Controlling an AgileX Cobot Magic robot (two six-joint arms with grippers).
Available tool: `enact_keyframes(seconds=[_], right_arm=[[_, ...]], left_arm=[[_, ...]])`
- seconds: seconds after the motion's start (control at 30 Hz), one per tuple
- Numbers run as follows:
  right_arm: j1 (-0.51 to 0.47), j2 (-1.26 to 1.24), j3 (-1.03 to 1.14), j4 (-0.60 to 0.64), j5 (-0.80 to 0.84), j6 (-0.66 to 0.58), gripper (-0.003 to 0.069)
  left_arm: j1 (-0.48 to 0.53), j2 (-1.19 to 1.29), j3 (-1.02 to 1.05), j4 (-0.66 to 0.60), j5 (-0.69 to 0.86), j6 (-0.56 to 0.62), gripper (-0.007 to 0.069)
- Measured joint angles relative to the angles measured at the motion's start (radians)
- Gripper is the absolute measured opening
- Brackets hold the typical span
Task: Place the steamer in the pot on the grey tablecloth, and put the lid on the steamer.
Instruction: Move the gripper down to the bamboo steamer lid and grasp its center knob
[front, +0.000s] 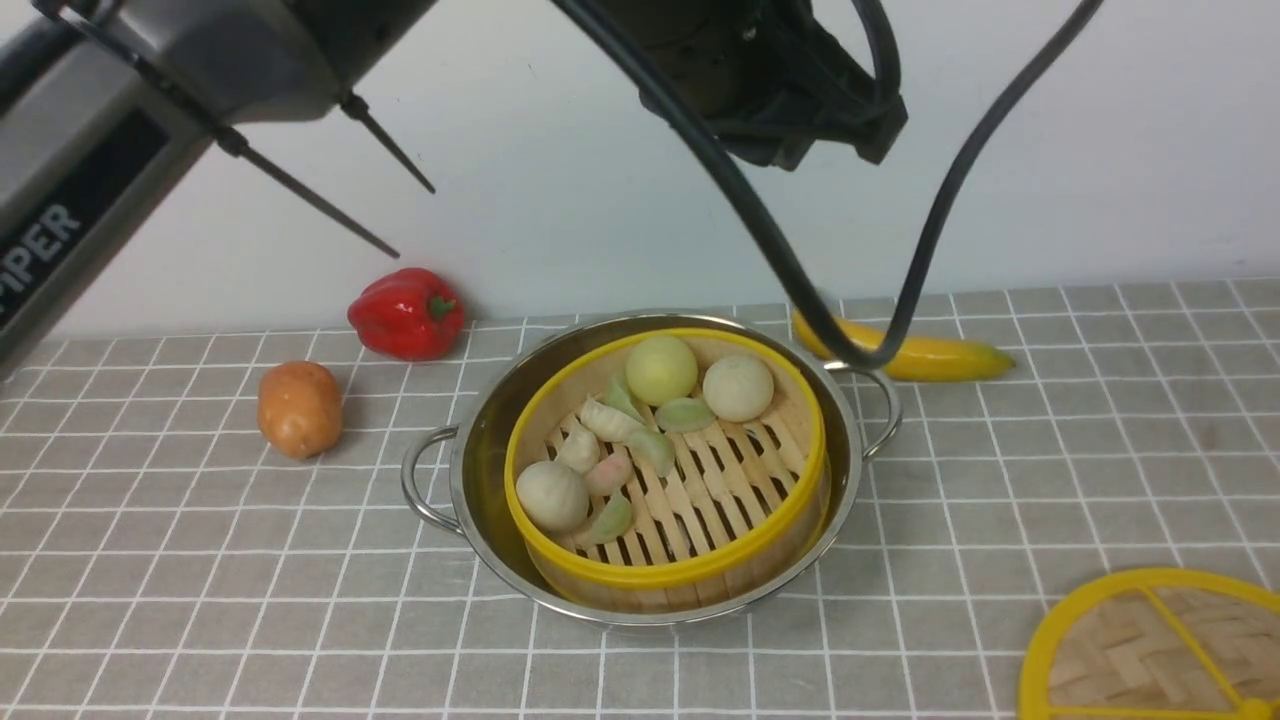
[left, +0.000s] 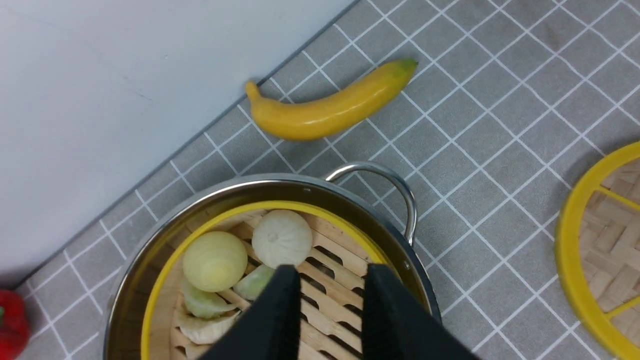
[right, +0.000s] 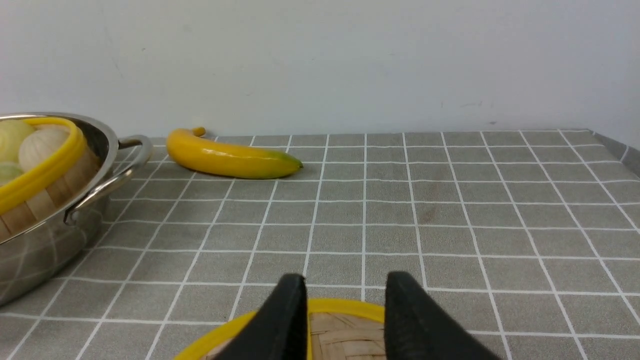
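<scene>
With the steamer (front: 690, 572) sitting in the pot (front: 485, 450) on the cloth (front: 1000, 450), my left gripper (left: 332, 272) hung empty and spread above it, while my right gripper (right: 346, 280), also spread and empty, held still on this side of the lid (front: 1130, 650) at near right, pointing almost level

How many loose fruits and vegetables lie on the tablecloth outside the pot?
3: a red pepper at the back left, a potato just in front of it, and a banana behind the right handle of the pot. More could lie outside the frame.
</scene>
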Motion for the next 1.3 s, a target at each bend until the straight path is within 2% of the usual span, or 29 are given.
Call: enact_keyframes(seconds=[0.33,0.43,0.57,0.63,0.67,0.73,0.77,0.8,0.9,0.93,0.97,1.03,1.1,1.17,1.3], right_arm=[[0.000,0.000,0.000,0.000,0.000,0.000,0.0242],[0.000,0.000,0.000,0.000,0.000,0.000,0.0242],[0.000,0.000,0.000,0.000,0.000,0.000,0.0242],[0.000,0.000,0.000,0.000,0.000,0.000,0.0242],[0.000,0.000,0.000,0.000,0.000,0.000,0.0242],[0.000,0.000,0.000,0.000,0.000,0.000,0.0242],[0.000,0.000,0.000,0.000,0.000,0.000,0.0242],[0.000,0.000,0.000,0.000,0.000,0.000,0.0242],[0.000,0.000,0.000,0.000,0.000,0.000,0.0242],[0.000,0.000,0.000,0.000,0.000,0.000,0.0242],[0.000,0.000,0.000,0.000,0.000,0.000,0.0242],[0.000,0.000,0.000,0.000,0.000,0.000,0.0242],[0.000,0.000,0.000,0.000,0.000,0.000,0.0242],[0.000,0.000,0.000,0.000,0.000,0.000,0.0242],[0.000,0.000,0.000,0.000,0.000,0.000,0.0242]], left_arm=[[0.000,-0.057,0.029,0.028,-0.003,0.009,0.0170],[0.000,-0.167,0.132,0.050,-0.059,0.017,0.0170],[0.014,-0.380,0.361,0.130,-0.223,0.018,0.0181],[0.072,-0.551,0.556,0.153,-0.363,0.016,0.0188],[0.085,-0.576,0.591,0.153,-0.374,0.015,0.0189],[0.187,-0.716,0.802,0.130,-0.493,0.011,0.0191],[0.197,-0.727,0.820,0.123,-0.512,0.010,0.0191],[0.286,-0.819,0.979,0.089,-0.582,0.006,0.0190],[0.420,-0.955,1.223,0.031,-0.701,0.005,0.0201],[0.429,-0.964,1.239,0.031,-0.701,0.005,0.0201],[0.498,-1.038,1.389,0.005,-0.765,0.005,0.0202],[0.568,-1.130,1.532,-0.013,-0.820,0.005,0.0206],[0.595,-1.177,1.623,-0.020,-0.852,0.005,0.0210],[0.651,-1.310,1.800,-0.025,-0.913,0.005,0.0211],[0.688,-1.485,2.001,-0.027,-1.013,0.005,0.0223]])
